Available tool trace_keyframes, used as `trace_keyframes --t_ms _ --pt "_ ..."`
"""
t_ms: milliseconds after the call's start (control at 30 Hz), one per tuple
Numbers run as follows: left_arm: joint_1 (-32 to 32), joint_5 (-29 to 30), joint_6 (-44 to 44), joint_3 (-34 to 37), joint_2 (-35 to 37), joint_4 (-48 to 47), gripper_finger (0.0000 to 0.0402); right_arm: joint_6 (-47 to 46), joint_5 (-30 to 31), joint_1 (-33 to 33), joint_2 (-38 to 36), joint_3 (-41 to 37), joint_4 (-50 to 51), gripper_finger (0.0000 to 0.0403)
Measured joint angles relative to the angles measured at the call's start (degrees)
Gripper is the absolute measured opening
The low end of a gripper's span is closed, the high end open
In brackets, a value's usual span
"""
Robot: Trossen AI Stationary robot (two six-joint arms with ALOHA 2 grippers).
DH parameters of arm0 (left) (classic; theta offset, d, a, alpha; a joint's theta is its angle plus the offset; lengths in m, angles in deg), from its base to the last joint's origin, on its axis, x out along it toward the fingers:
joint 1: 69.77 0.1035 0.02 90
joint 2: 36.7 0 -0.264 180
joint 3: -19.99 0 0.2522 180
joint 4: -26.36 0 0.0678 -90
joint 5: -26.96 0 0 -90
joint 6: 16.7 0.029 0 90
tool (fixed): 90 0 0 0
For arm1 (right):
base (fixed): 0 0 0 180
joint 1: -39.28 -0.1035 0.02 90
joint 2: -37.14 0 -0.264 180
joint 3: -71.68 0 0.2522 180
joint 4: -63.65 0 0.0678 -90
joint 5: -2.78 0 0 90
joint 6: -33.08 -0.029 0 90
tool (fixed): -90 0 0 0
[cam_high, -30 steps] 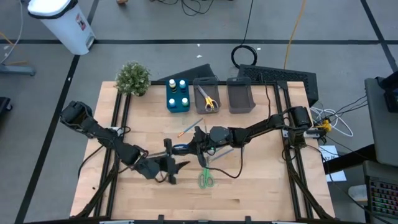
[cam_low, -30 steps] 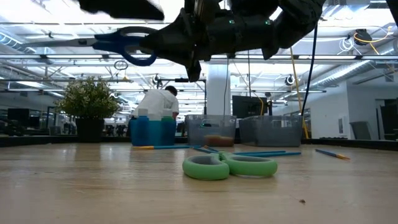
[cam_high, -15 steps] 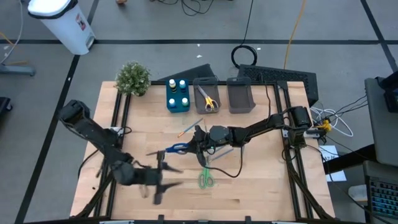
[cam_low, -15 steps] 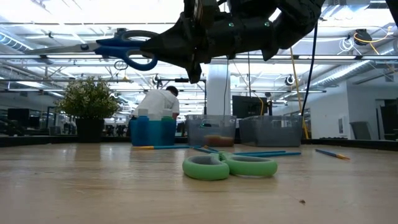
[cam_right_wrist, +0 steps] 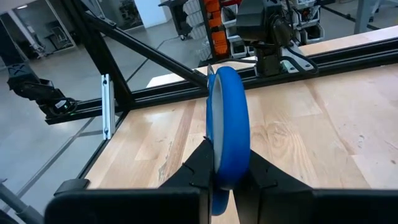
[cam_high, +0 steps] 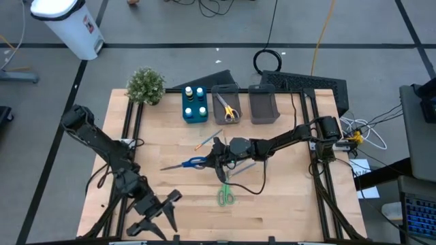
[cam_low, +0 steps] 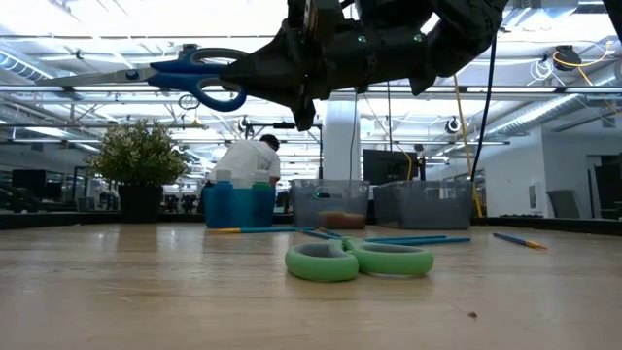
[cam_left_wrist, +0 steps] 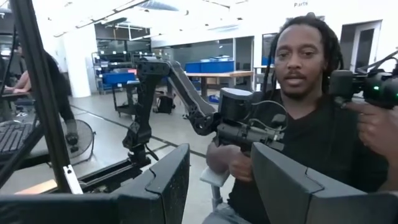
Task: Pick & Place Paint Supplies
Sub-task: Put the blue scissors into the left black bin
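- Pale wooden tabletop point(cam_high: 272, 204) sits on a grey floor, with its near half mostly bare boards.
- Along the far edge stand a small green potted plant point(cam_high: 146, 85), a blue rectangular bin point(cam_high: 195, 113) holding white- and yellow-capped round bottles point(cam_high: 194, 100), a grey rectangular bin point(cam_high: 226, 102) with yellow-handled scissors point(cam_high: 227, 109) inside, and a second grey bin point(cam_high: 263, 105).
- The right gripper point(cam_high: 212, 160) hangs above the middle of the table, its fingers clamped on the blue-handled scissors point(cam_high: 185, 164); these are held level in the air, silver blades pointing toward the left side.
- In the right wrist view the blue handle loop point(cam_right_wrist: 227, 127) stands between the two dark fingers point(cam_right_wrist: 198, 167).
- Green-handled scissors point(cam_high: 225, 196) lie flat on the boards just nearer than that gripper, with open wood around them.
- Thin blue-grey brushes point(cam_low: 408, 238) and an orange-tipped one point(cam_high: 207, 141) lie scattered behind and beside the right gripper.
- The left gripper point(cam_high: 157, 216) is at the near left edge of the table, away from every item, its fingers point(cam_left_wrist: 165, 180) spread apart and holding nothing.
- Beyond that edge, the left wrist view shows a person in a black top point(cam_left_wrist: 298, 149) close by.
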Motion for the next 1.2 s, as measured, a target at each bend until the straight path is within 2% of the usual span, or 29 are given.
trace_keyframes --t_ms 1200 --pt "1.62 -0.3 -0.81 0.0 0.0 -1.74 0.0182 0.61 -0.07 -0.02 0.07 -0.04 0.04 0.0019"
